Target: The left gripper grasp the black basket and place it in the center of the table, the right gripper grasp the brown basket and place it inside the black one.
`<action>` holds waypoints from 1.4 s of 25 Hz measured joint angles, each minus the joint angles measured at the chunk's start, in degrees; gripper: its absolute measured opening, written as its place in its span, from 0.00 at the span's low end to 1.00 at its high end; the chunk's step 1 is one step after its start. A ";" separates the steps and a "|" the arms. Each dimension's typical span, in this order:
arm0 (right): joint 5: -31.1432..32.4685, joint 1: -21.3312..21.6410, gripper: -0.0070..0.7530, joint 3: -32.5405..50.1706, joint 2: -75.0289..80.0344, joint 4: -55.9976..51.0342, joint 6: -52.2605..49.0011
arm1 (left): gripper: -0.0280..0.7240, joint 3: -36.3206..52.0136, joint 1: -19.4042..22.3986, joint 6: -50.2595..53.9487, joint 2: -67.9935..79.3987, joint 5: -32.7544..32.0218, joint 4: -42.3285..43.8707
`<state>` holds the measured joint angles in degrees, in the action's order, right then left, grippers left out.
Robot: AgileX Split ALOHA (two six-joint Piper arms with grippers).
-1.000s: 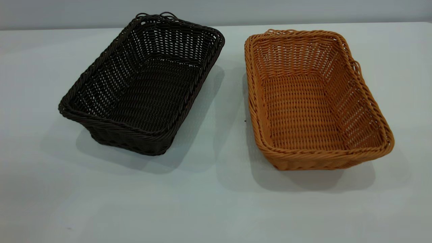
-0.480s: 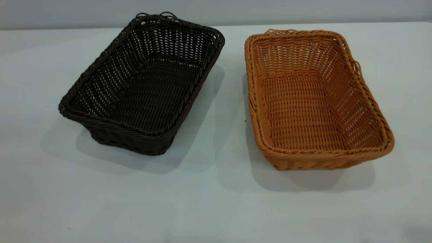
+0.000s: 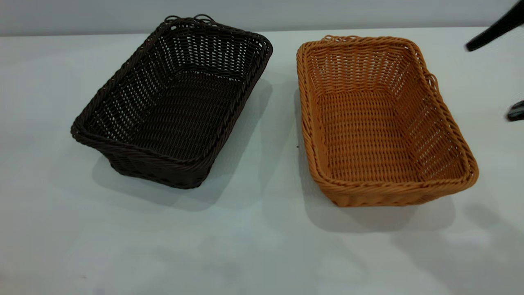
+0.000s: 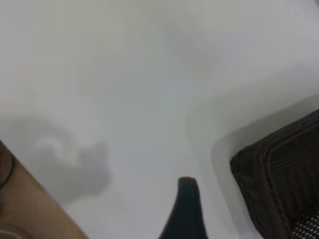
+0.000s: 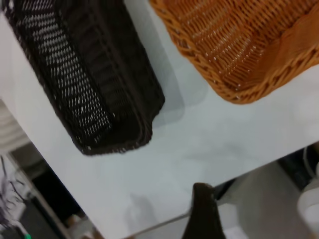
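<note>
The black basket sits on the white table at the left, empty. The brown basket sits to its right, empty, with a gap between them. My right gripper is open and hangs above the table's right edge, to the right of the brown basket and clear of it. Its wrist view shows one finger, the black basket and the brown basket. My left gripper is outside the exterior view. Its wrist view shows one finger above bare table beside a corner of the black basket.
The table's edge and a wooden floor lie close to the left gripper. A pale wall runs behind the table. White table surface lies in front of both baskets.
My right gripper has come into the exterior view at the right edge, and its shadow now falls on the table at the lower right. The baskets have not moved.
</note>
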<state>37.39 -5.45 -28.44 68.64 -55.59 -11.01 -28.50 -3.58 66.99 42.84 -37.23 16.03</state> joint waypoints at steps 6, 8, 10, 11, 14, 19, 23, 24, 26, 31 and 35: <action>-3.54 -0.19 0.64 -0.30 11.38 -14.28 9.58 | 0.81 0.00 0.00 2.55 13.74 14.06 0.18; -4.49 -1.17 0.64 -0.30 14.95 -19.52 14.08 | 0.81 0.00 0.00 3.61 18.52 17.94 0.18; -5.12 -3.16 0.64 -0.36 18.50 -25.21 17.06 | 0.81 0.00 0.00 4.26 22.44 20.39 0.18; -5.42 -4.56 0.64 -0.42 20.15 -27.36 18.25 | 0.81 0.00 0.00 4.42 24.31 21.52 0.18; -6.75 -8.93 0.64 -0.65 24.63 -33.65 20.28 | 0.81 0.00 0.00 4.66 28.58 24.04 0.18; -10.22 -13.78 0.63 -0.87 31.68 -42.58 23.08 | 0.81 0.00 0.00 5.40 34.70 29.14 0.18; -10.25 -14.64 0.62 -1.38 38.52 -47.39 25.33 | 0.81 -0.05 0.00 5.93 39.09 32.73 0.18; -10.25 -14.64 0.62 -1.87 39.99 -47.73 25.81 | 0.81 -0.05 0.00 6.06 39.86 33.28 0.18; -10.66 -14.64 0.62 -2.97 42.22 -47.93 26.50 | 0.81 -0.05 0.00 6.09 40.98 34.27 0.18; -12.30 -14.64 0.62 -4.85 45.62 -48.47 28.60 | 0.81 -0.05 0.00 6.16 42.45 38.62 0.58; -10.97 -14.64 0.62 -5.29 47.72 -49.00 30.00 | 0.81 -0.15 -0.54 7.05 45.37 42.59 0.92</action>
<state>26.42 -20.08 -33.72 116.36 -104.59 18.99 -28.66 -4.12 74.04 88.21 5.35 16.95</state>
